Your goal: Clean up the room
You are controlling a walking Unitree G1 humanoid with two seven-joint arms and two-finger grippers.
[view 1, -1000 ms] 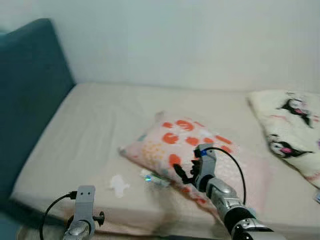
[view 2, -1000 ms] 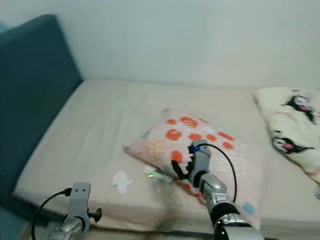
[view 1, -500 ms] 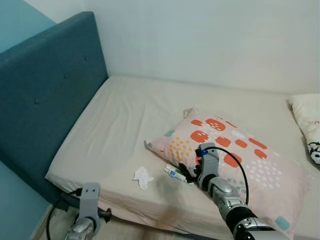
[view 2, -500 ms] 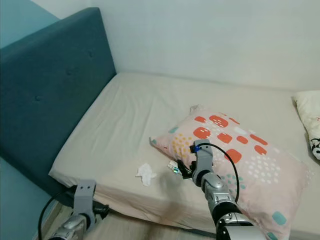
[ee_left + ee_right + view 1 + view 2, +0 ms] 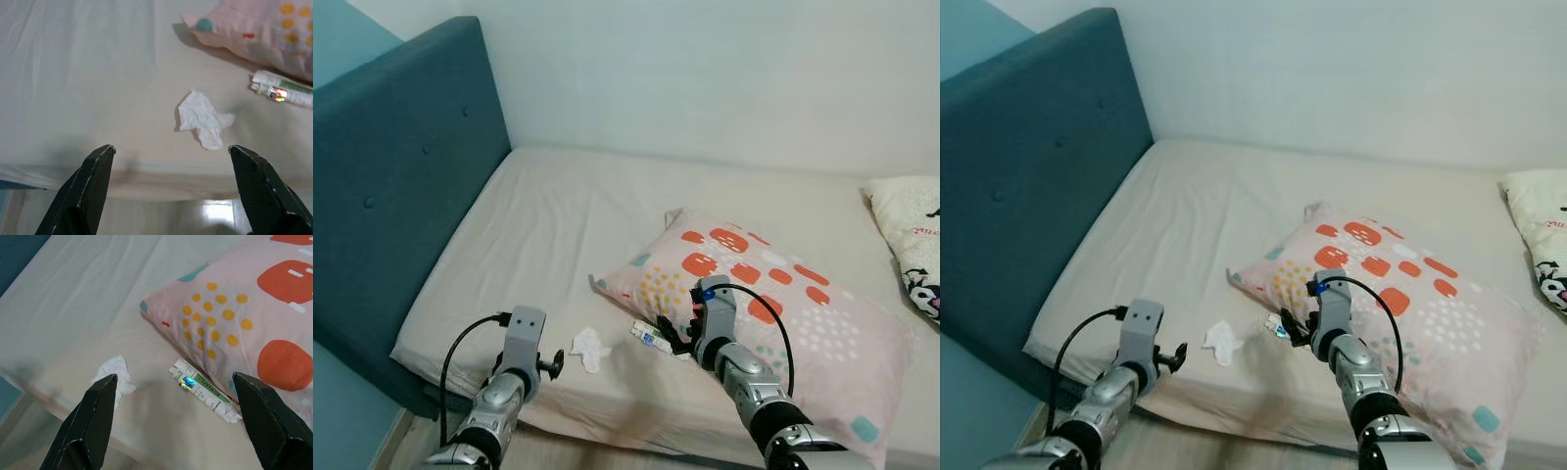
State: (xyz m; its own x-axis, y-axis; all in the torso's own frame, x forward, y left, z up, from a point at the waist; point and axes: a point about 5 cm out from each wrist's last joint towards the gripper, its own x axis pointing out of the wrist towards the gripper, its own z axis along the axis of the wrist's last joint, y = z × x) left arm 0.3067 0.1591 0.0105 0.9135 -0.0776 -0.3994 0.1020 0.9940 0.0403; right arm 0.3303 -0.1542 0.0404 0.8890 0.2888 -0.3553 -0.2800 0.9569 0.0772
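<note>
Two bits of litter, a crumpled tissue (image 5: 203,119) and a tube (image 5: 205,390), lay beside the pillow (image 5: 773,304), ungrasped; left gripper (image 5: 171,188) and right gripper (image 5: 173,423) both gaped wide

Head eyes look down across the bed (image 5: 558,225); both wrist views closely share the crumpled tissue (image 5: 203,120).
</note>
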